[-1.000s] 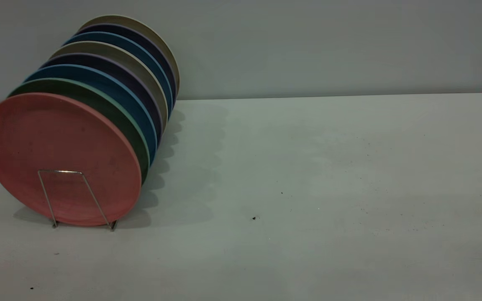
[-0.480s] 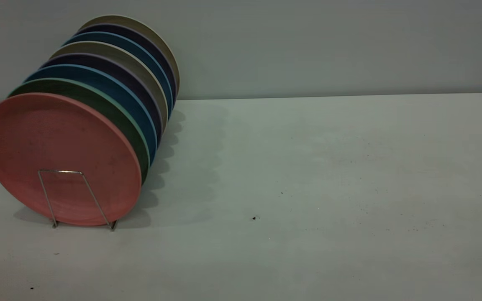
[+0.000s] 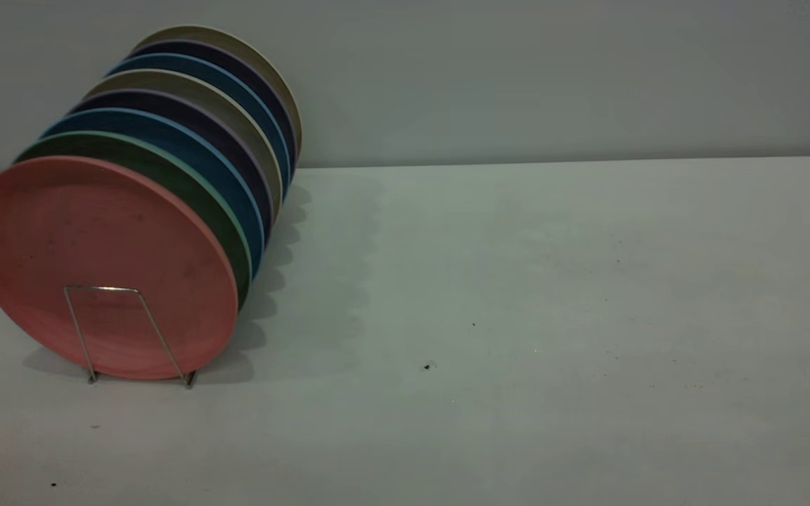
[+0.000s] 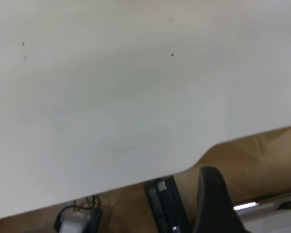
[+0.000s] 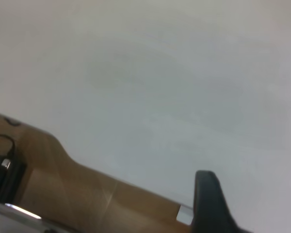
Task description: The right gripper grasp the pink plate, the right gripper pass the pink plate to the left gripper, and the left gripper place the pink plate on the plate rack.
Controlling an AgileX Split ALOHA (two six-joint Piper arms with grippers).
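The pink plate (image 3: 95, 239) stands on edge at the front of the plate rack (image 3: 103, 287), at the table's left in the exterior view, just behind the front wire loop. Neither arm shows in the exterior view. My left gripper (image 4: 214, 204) shows only as one black part in the left wrist view, above the table's edge and the brown floor, holding nothing that I can see. My right gripper (image 5: 208, 204) shows likewise in the right wrist view, over the table's edge. The plate and rack are out of both wrist views.
Several more plates stand in the rack behind the pink one: a teal-green plate (image 3: 173, 172), then blue, dark purple and beige ones. The white table (image 3: 517, 295) runs to the right. Black boxes and cables (image 4: 167, 204) lie on the floor beyond its edge.
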